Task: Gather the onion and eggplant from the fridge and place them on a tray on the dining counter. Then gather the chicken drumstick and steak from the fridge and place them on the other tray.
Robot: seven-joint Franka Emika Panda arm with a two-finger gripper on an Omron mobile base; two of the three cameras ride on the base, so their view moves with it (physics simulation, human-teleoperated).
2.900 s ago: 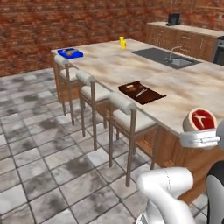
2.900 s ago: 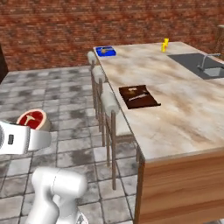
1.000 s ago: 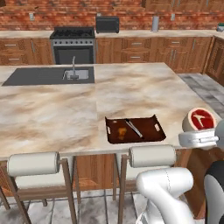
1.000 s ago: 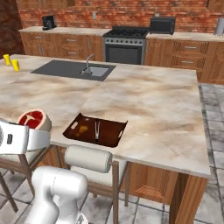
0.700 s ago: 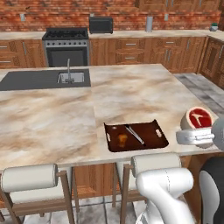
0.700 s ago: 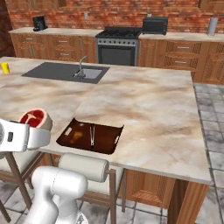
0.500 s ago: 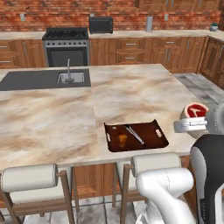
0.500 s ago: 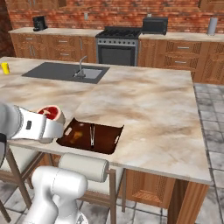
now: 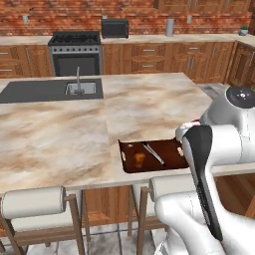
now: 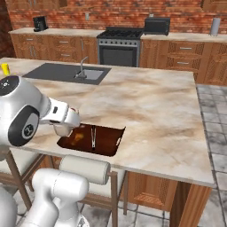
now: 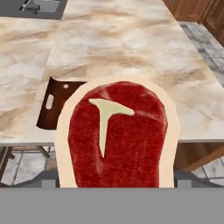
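Note:
The steak (image 11: 116, 135), a red slab with a pale fat rim, sits close up in the hand view with my gripper shut on it; its fingertips are hidden behind the meat. In the right base view my gripper (image 10: 63, 128) hangs just above the left end of the dark brown tray (image 10: 106, 141) on the dining counter (image 10: 168, 119). The chicken drumstick (image 9: 139, 158) lies in the tray (image 9: 167, 154), an orange-brown lump beside a thin pale strip (image 9: 153, 153). In the hand view one tray end with its handle slot (image 11: 50, 101) peeks out from behind the steak.
Two padded stools (image 9: 32, 201) (image 10: 84, 168) stand against the counter's near edge below the tray. A sink (image 9: 79, 88) is set in the dark grey section at the far left. The stove (image 9: 74, 40) and wooden cabinets line the brick back wall.
The base turned far to the right, then settled. My arm swung in from the side, carrying the steak forward to just above the tray.

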